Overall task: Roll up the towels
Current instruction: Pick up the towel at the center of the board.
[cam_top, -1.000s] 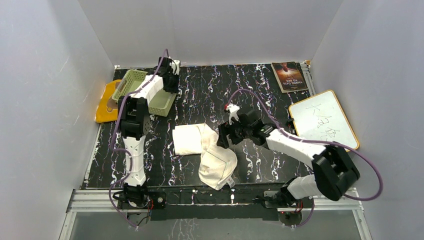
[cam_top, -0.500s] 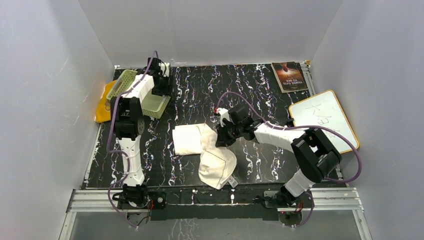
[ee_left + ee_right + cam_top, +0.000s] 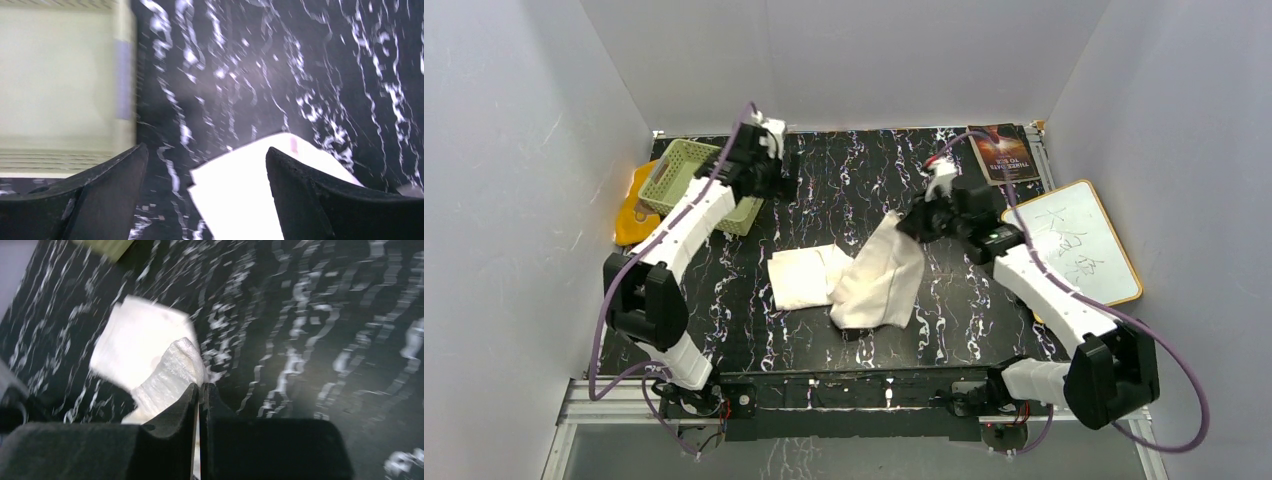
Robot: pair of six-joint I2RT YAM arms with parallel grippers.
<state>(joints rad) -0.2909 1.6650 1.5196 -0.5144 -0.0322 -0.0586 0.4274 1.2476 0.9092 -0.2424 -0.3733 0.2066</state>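
table [image 3: 844, 180]: black marble | on it: cream towel [image 3: 799, 278], green basket [image 3: 672, 168], orange towel [image 3: 632, 210], book [image 3: 1003, 152], whiteboard [image 3: 1069, 245]

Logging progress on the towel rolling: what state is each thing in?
cream towel: unrolled, one end lifted
orange towel: unrolled, flat
basket: upright
left pincer: open, empty
right pincer: shut on cream towel
book: closed
whiteboard: written on

Black marble-pattern worktop [image 3: 844, 175]. Pale green slotted basket [image 3: 674, 172] sits in the far-left corner. Dark-cover book [image 3: 1003, 153] lies flat in the far-right corner. Orange-framed whiteboard [image 3: 1072, 243] with handwriting is at the right edge, near the book.
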